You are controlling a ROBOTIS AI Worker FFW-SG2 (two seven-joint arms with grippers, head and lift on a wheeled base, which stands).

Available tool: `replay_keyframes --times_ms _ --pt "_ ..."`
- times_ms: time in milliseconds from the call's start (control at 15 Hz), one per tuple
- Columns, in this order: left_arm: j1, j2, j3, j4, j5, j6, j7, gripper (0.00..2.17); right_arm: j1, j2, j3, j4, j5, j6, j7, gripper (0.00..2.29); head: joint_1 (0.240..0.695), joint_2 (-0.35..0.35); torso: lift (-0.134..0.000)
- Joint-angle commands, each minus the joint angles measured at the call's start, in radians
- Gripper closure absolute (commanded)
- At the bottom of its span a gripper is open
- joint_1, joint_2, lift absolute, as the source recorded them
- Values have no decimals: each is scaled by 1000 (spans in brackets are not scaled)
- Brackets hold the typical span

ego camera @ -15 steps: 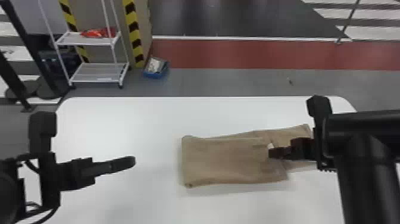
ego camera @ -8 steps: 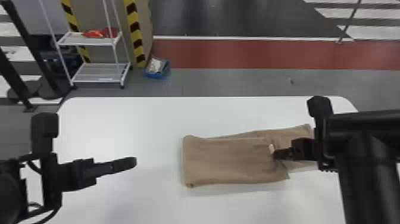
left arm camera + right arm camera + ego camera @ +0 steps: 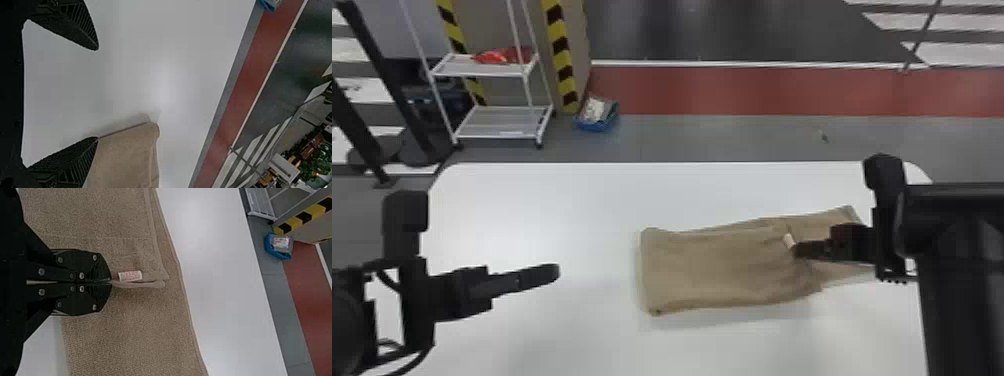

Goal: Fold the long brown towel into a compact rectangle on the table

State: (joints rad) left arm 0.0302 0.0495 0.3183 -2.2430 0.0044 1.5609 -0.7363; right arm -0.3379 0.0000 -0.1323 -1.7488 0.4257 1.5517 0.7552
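Right claw (image 3: 796,249) — slightly farther right

Left arm (image 3: 352,320) in from near left; its gripper (image 3: 552,274) slanting down, pointing right and slightly far, fingers spread wide. Right arm (image 3: 957,215) in from the right, bent at the wrist; its gripper (image 3: 799,249) points left, fingers straight, brought together at the tips.

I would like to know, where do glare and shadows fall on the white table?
Head view: pale glare on the table left of the towel, a soft shadow along the towel's near edge; left wrist view: a bright patch on the table, shadow beside the towel; right wrist view: glare on the table.
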Motion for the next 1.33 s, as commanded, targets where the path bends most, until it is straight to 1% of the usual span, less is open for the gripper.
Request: replay_keyframes --times_ms 0,67,133,267,333,400,533,667,733,800,867,933,1067,1133,1200,1267 --pt "-3 4 4 0 2 10 0 66 -10 1 -52 -44 -53 20 -1 1291 695 -3 -125" --pt "-6 7 10 0 5 10 0 66 -16 1 -85 -71 -97 20 -1 1291 695 -4 -125" --pt "-7 7 16 0 8 10 0 66 -21 1 -113 -81 -116 20 -1 1291 695 -5 -125" --pt "-4 7 28 -9 16 10 0 66 -10 1 -109 -44 -88 20 -1 1295 695 -6 -125" --pt "-6 7 30 -10 16 10 0 66 -4 1 -104 -26 -87 20 1 1295 695 -9 -125" --pt "-7 7 30 -13 16 10 0 66 -6 1 -110 -34 -104 20 4 1295 695 -10 -125" --pt "-7 6 34 -21 16 10 3 66 -49 1 -153 -69 -194 20 4 1295 695 -4 -125" --pt "7 0 47 -41 25 10 1 66 -41 1 -151 -49 -159 20 1 1295 695 4 -125" --pt "14 0 53 -46 32 10 0 70 -24 1 -145 -35 -154 20 6 1295 695 4 -125" --pt "11 0 53 -44 32 10 3 70 -27 1 -153 -43 -165 20 9 1295 695 1 -125" --pt "4 0 51 -36 32 10 9 70 -61 1 -161 -55 -180 20 10 1291 695 2 -125" --pt "4 0 50 -33 32 10 9 70 -79 1 -162 -54 -159 20 10 1291 695 3 -125" --pt "17 -2 51 -40 34 10 3 76 -47 1 -178 -40 -130 20 4 1291 695 3 -125" --pt "16 -2 53 -38 34 10 6 76 -52 1 -187 -40 -134 20 6 1295 695 -9 -125" --pt "10 -2 53 -33 34 10 12 76 -75 1 -204 -40 -157 20 9 1295 695 -15 -125" --pt "7 -3 54 -32 36 10 14 76 -86 1 -217 -38 -156 20 7 1295 695 -18 -125"
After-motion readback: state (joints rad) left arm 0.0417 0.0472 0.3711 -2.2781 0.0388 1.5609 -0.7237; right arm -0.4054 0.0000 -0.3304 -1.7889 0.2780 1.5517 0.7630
